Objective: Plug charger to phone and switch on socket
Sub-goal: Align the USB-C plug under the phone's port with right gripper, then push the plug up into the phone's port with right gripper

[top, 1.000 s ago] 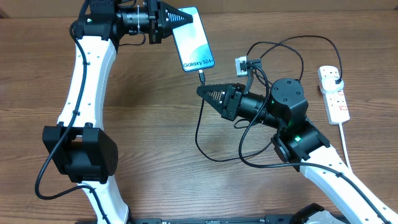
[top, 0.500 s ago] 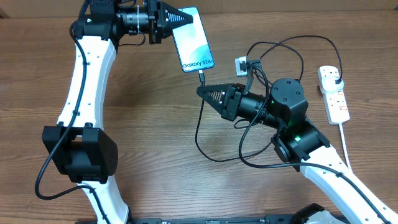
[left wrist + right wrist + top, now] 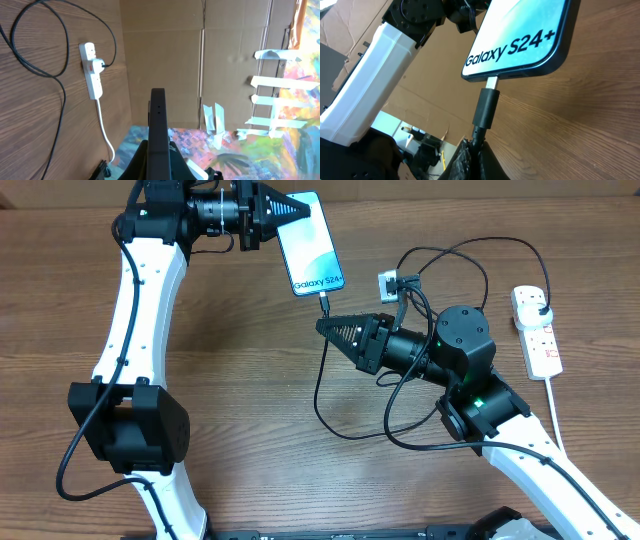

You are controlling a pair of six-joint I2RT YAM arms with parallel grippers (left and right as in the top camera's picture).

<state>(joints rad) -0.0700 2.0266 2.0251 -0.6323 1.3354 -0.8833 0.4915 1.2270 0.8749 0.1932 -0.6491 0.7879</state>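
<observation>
The phone (image 3: 313, 248) has a light-blue screen reading "Galaxy S24+". It is held off the table at the back centre, and my left gripper (image 3: 283, 213) is shut on its top end; the left wrist view shows its black edge (image 3: 158, 125) between the fingers. My right gripper (image 3: 330, 326) is shut on the black charger cable (image 3: 475, 137) just behind the connector (image 3: 487, 107), whose tip is in the phone's (image 3: 520, 37) bottom port. The cable (image 3: 322, 385) loops over the table to a black plug (image 3: 541, 308) in the white socket strip (image 3: 535, 330) at the right, also in the left wrist view (image 3: 92, 70).
A small white camera (image 3: 388, 284) with cables sits on the right gripper. The strip's white cord (image 3: 553, 415) runs toward the front right edge. Brown cardboard (image 3: 200, 60) stands beyond the table's far side.
</observation>
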